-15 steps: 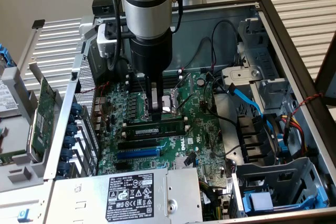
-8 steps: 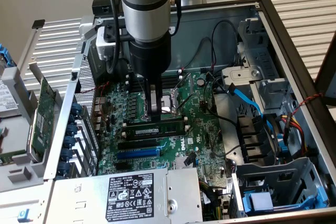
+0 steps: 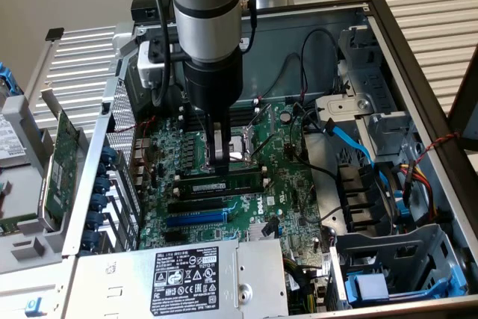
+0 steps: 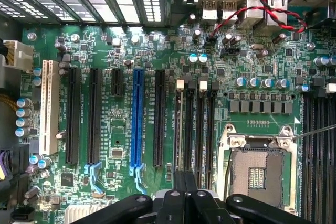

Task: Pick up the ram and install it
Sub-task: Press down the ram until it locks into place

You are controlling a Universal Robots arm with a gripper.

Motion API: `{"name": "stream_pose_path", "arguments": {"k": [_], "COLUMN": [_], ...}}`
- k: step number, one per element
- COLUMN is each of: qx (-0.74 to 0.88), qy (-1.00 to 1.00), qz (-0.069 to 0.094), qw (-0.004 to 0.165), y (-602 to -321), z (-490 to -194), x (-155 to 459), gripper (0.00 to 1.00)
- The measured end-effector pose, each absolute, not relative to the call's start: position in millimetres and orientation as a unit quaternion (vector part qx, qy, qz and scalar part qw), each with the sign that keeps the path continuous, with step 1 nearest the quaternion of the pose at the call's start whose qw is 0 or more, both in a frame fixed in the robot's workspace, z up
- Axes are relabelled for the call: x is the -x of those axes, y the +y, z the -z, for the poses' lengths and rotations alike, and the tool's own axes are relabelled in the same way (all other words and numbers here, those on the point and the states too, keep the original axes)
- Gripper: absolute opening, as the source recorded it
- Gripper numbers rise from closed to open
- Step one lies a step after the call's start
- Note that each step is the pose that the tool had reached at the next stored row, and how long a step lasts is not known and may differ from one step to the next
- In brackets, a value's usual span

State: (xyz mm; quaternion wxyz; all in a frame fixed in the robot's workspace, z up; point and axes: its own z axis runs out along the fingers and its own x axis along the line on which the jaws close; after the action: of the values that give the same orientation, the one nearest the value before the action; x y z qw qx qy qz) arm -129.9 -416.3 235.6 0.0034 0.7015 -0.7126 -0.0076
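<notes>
The gripper [image 3: 218, 156] is seen in the exterior view lowered inside the open computer case [image 3: 418, 57], its fingers closed on nothing just above the ram [image 3: 222, 182], a long green stick that lies level along the memory slots [image 3: 224, 173] just below the CPU socket [image 3: 240, 149] in that view; whether the ram is fully seated cannot be told.

Risks are judged as follows; if the stick stands slightly off the slot line, downward force would be borne by the slot walls or the board [image 3: 224, 214] rather than the contacts; a tilt along its length would leave one end high and its end clip unlatched; the loose black cables [image 3: 299, 155] beside the socket lie near the fingers and could be snagged.

In the wrist view the gripper [image 4: 185, 195] is looked past from above; the memory slots [image 4: 195, 124] with their white end clips, the blue expansion slot [image 4: 137, 119] and the bare socket [image 4: 255, 166] are laid out plainly, so lateral alignment is better judged there; the height of the stick over the slot is shown by the exterior view alone. Farther off in the exterior view, the power supply label [image 3: 196, 274] and the drive bays [image 3: 358, 110] are recorded.
</notes>
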Motion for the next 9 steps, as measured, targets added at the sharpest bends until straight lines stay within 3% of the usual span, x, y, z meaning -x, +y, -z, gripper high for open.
{"name": "stream_pose_path", "arguments": {"k": [9], "qx": [-0.702], "qy": [-0.712], "qz": [0.002], "qw": [-0.001], "y": [-416.3], "z": [-232.7], "x": [130.0], "gripper": [0.11]}}
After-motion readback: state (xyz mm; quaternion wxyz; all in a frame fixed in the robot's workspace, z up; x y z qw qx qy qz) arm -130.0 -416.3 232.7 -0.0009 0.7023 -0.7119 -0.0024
